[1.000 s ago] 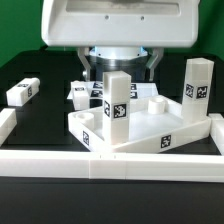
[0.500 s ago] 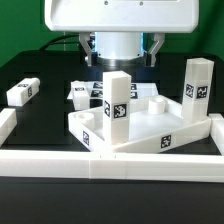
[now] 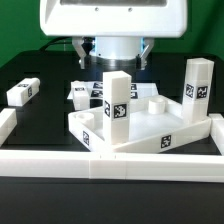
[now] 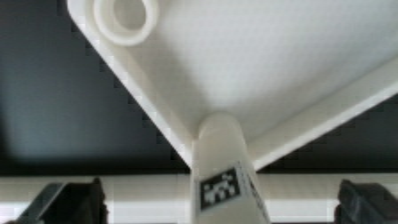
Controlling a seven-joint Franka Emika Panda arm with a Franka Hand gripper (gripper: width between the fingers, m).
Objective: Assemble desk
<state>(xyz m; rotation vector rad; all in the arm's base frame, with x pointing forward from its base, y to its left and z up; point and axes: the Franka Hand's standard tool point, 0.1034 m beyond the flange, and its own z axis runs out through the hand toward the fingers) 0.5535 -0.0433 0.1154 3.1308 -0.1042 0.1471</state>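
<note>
The white tray-like tabletop lies with its rim up near the front rail. One white tagged leg stands upright at its near corner. A second leg stands upright at its right corner. A third leg lies on the table at the exterior view's left. My gripper hangs above and behind the middle leg, its fingers plainly visible. In the wrist view the tabletop, a round socket and the upright leg lie below my open, empty gripper, fingers wide on either side.
The long white border rail runs across the front, and also shows in the wrist view. The marker board lies flat behind the tabletop. The table surface is black.
The arm's hand has moved a little way across, at the same height. The tabletop and legs have not moved.
</note>
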